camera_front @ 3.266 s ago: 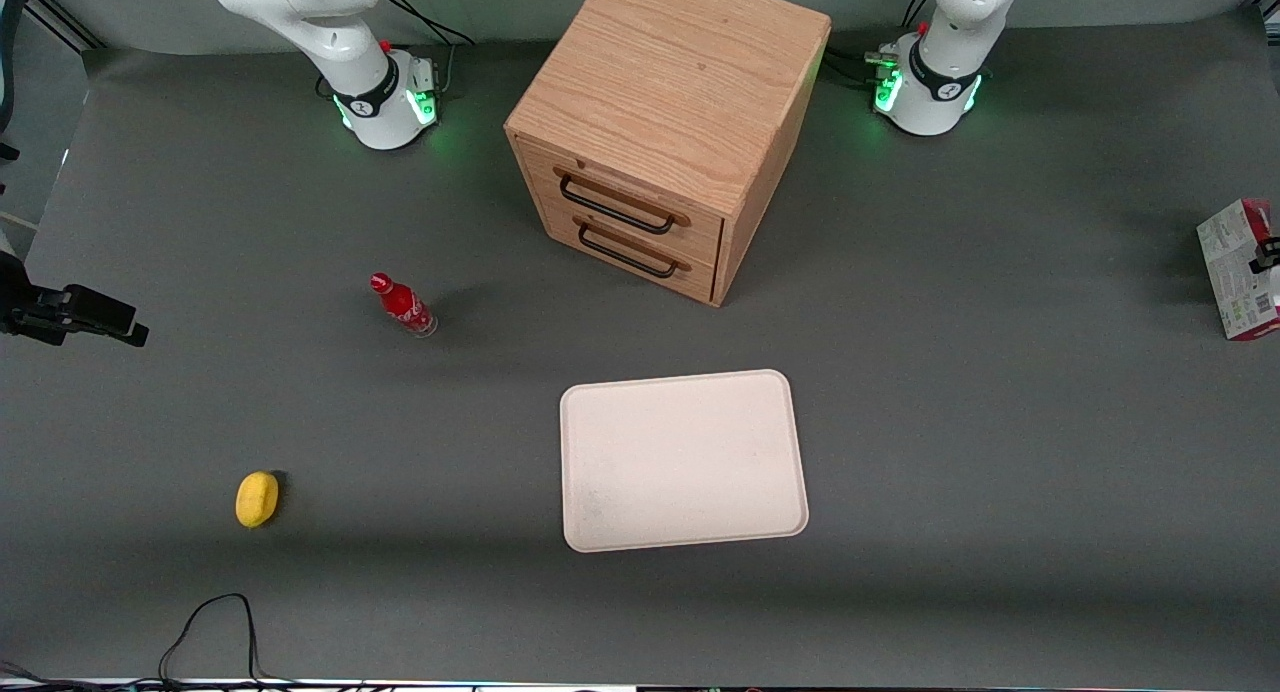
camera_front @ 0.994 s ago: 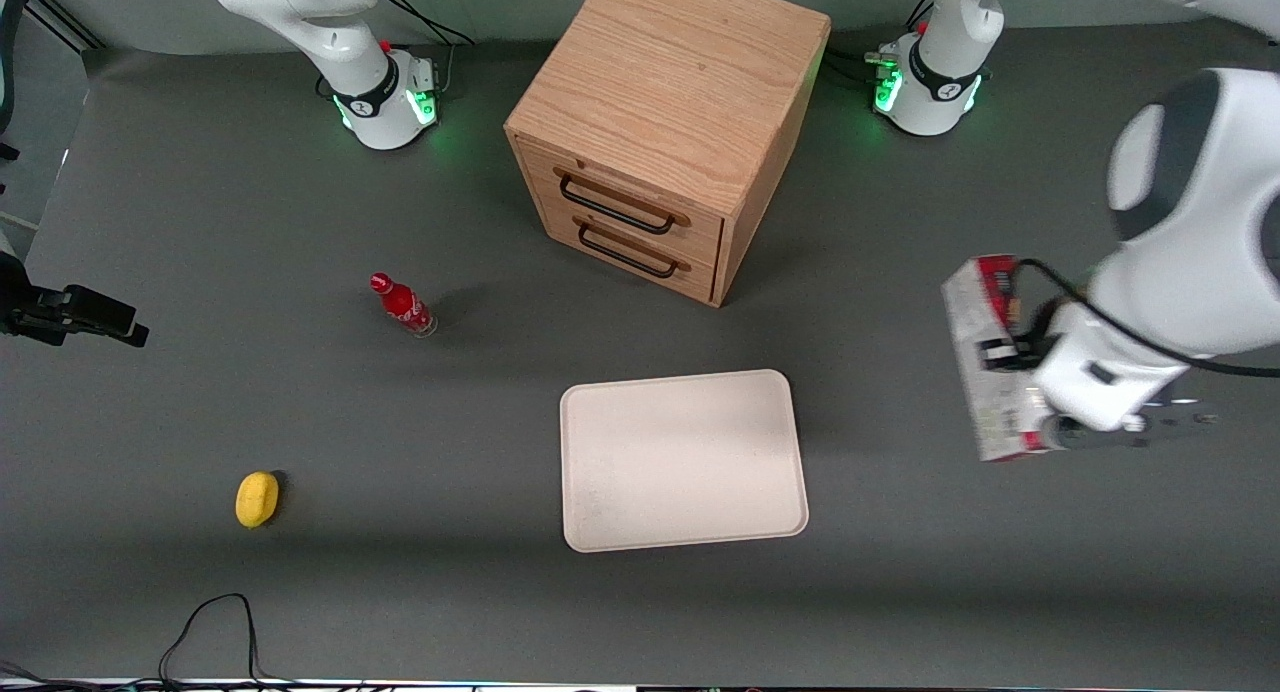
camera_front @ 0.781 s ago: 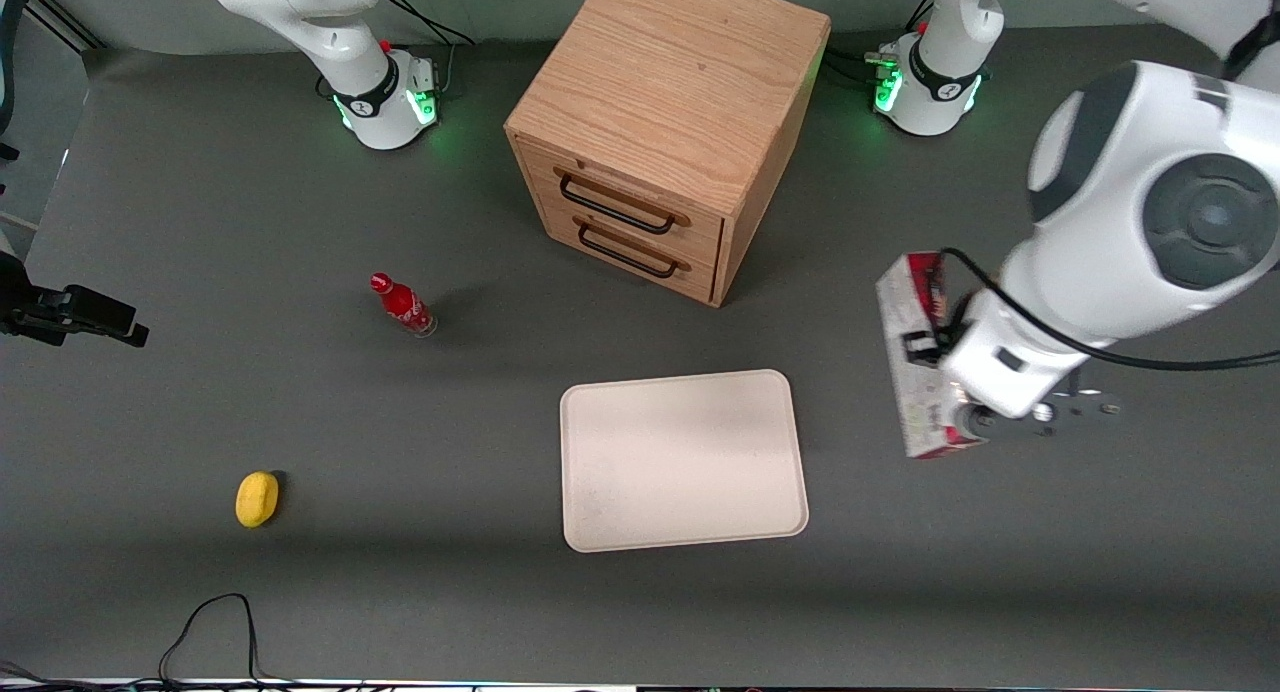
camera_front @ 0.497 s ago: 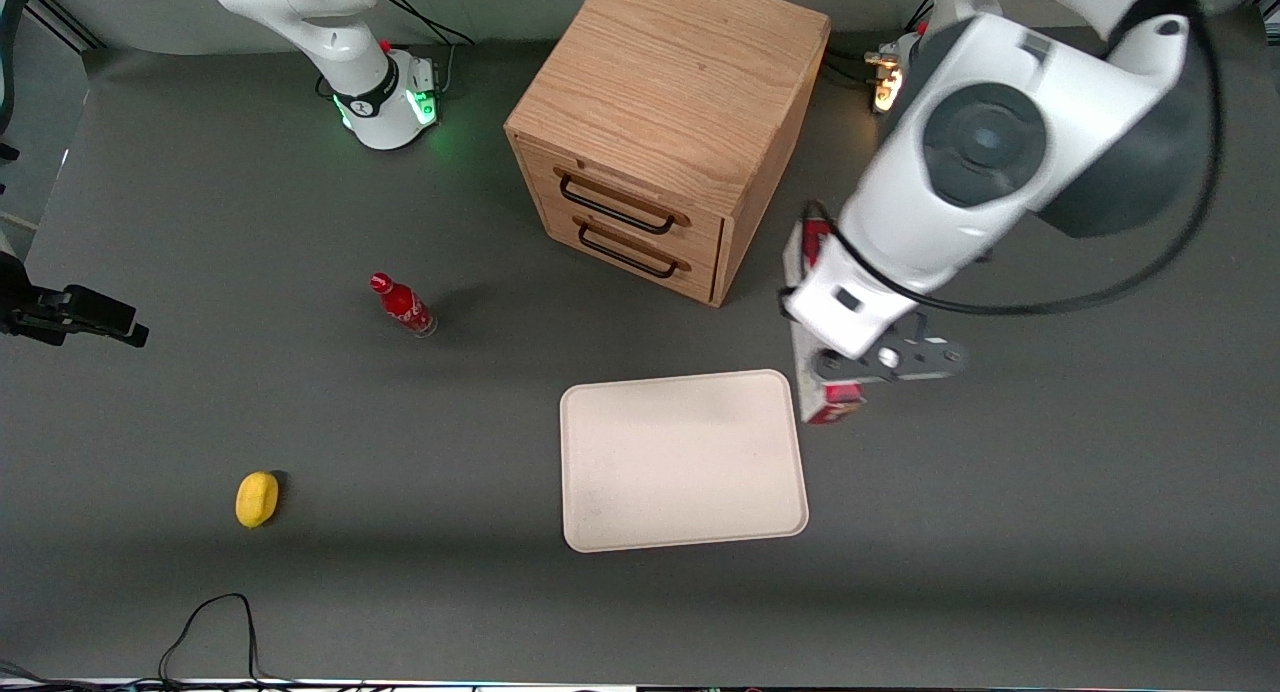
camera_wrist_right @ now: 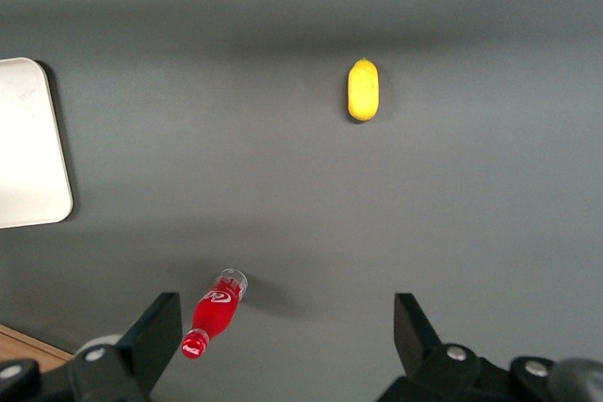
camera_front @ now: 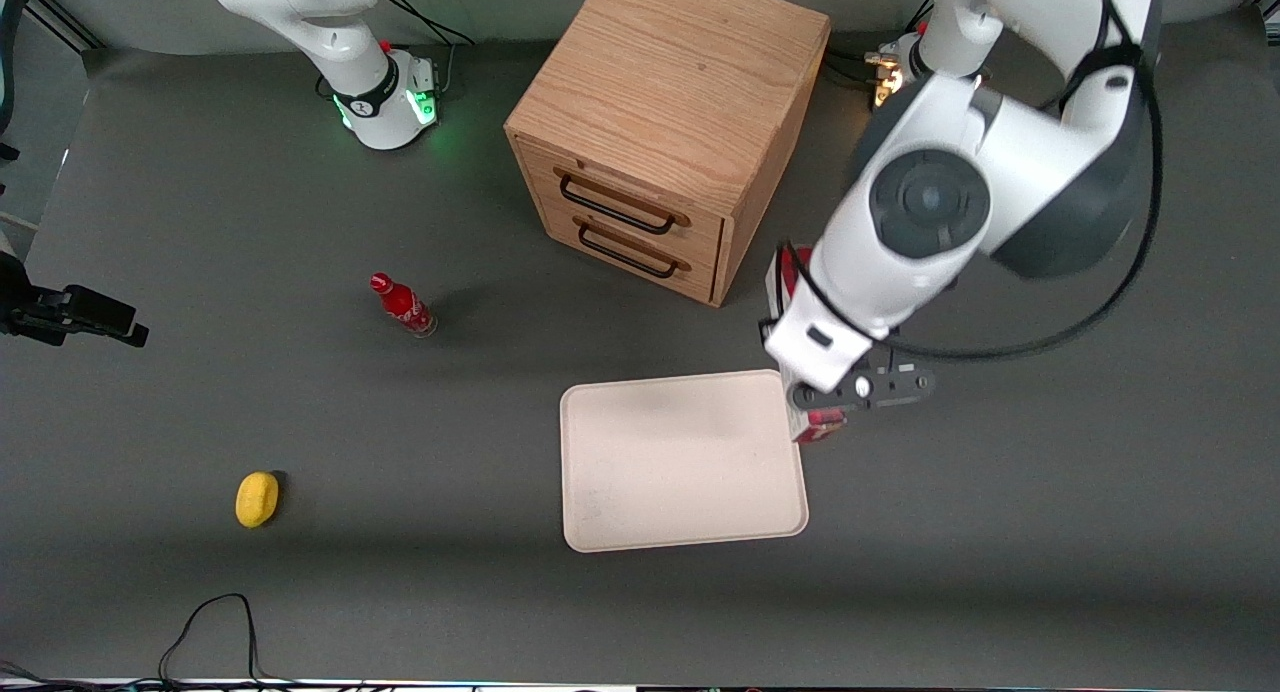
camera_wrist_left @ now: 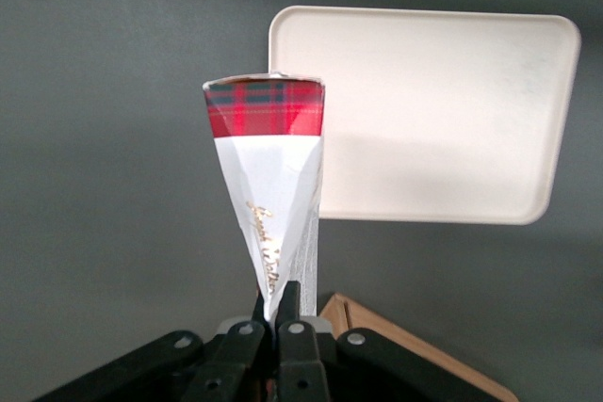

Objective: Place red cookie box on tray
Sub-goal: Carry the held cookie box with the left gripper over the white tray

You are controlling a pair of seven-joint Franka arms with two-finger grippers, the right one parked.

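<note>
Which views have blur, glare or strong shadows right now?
Front view: sharp, soft shadow band across the table nearest the camera. Left wrist view: gripper holds the red cookie box, which partly hides the tray. Right wrist view: even, no glare.

Tray [camera_front: 680, 462] surface bare; gripper [camera_wrist_left: 280, 313], clamped on red cookie box [camera_wrist_left: 268, 185], hangs at its edge; wooden cabinet [camera_front: 665, 122] stands near the tray, farther from the front camera.

Front view: red cookie box [camera_front: 822, 429] mostly covered by left arm, only red slivers show at the tray [camera_front: 680, 517] corner. Gripper [camera_wrist_left: 280, 313] on it: fingers cropped by wrist frame edge. Wooden cabinet [camera_wrist_left: 415, 360]: just one corner visible there. Box print unreadable.
</note>
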